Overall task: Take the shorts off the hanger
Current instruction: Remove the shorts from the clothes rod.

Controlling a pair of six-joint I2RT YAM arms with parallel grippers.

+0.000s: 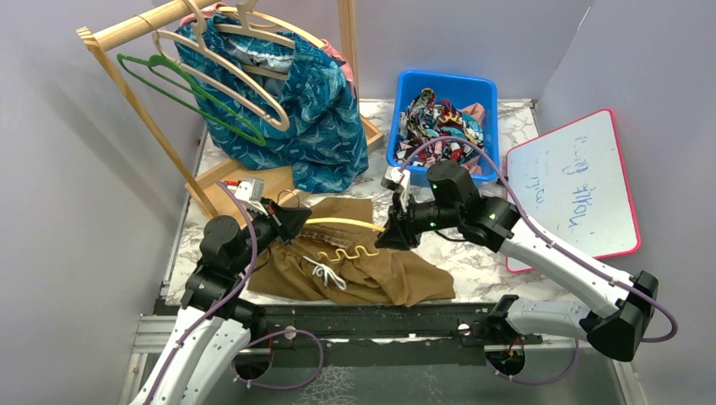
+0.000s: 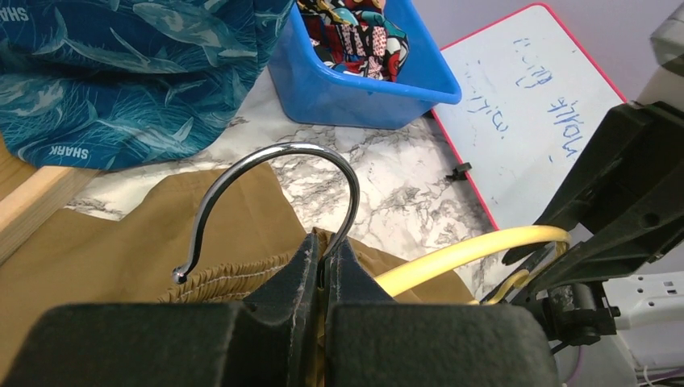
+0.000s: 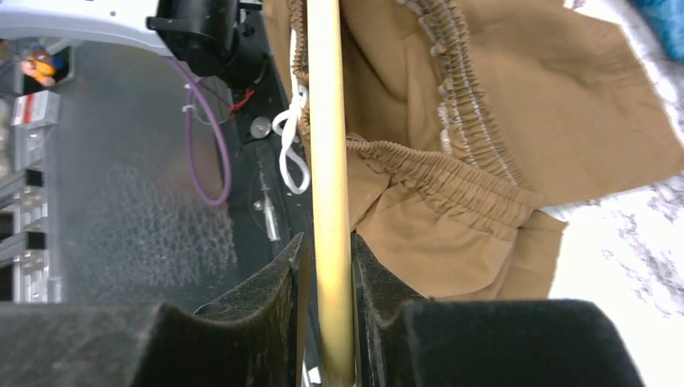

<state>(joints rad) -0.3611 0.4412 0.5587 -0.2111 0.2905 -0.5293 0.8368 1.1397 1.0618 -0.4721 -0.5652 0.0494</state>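
The left tool [image 2: 325,256] is clenching tight on the metal hook [image 2: 274,157] of the yellow hanger [image 2: 460,251], low down at the bottom of the hook; the right tool [image 3: 329,254] is closing on the hanger's yellow arm, one pad on each side, but the jaws are not yet gripping that arm; the brown shorts [image 1: 380,270] are lying crumpled on the tabletop [image 1: 481,268] between the two arms, under the hanger; the teal shorts [image 1: 321,110] are hanging on the wooden rack [image 1: 127,29] at the back.
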